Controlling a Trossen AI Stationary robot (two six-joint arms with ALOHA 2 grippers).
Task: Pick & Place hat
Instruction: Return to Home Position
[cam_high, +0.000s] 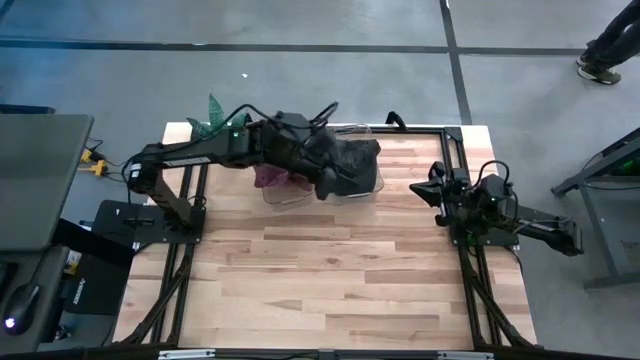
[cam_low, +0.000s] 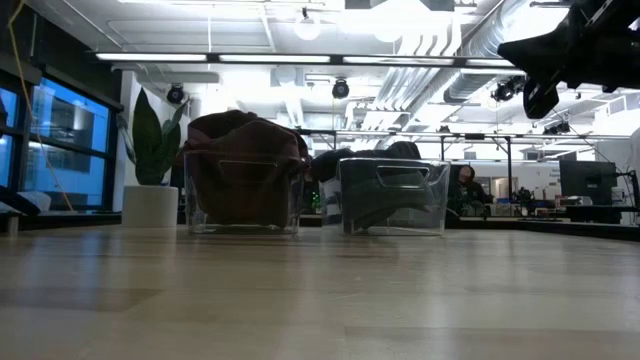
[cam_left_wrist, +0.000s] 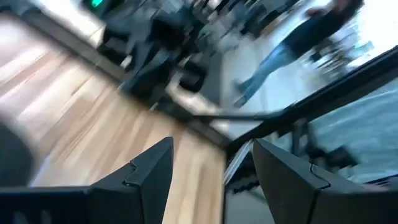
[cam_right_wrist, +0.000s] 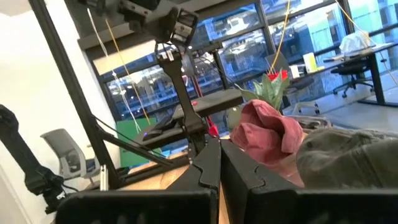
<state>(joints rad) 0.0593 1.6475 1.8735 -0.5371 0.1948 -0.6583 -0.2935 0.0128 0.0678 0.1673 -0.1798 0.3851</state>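
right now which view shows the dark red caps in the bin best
Low view: the dark red caps pile above the rim of their transparent bin, nothing in front. High view shows a sliver under the left arm, right wrist view part of the pile, left wrist view none.

The high camera looks straight down on the pale wooden worktop (cam_high: 330, 280); the low camera sits level with it. Both see the clear plastic bins (cam_low: 392, 168) by the left tool (cam_left_wrist: 212, 143).
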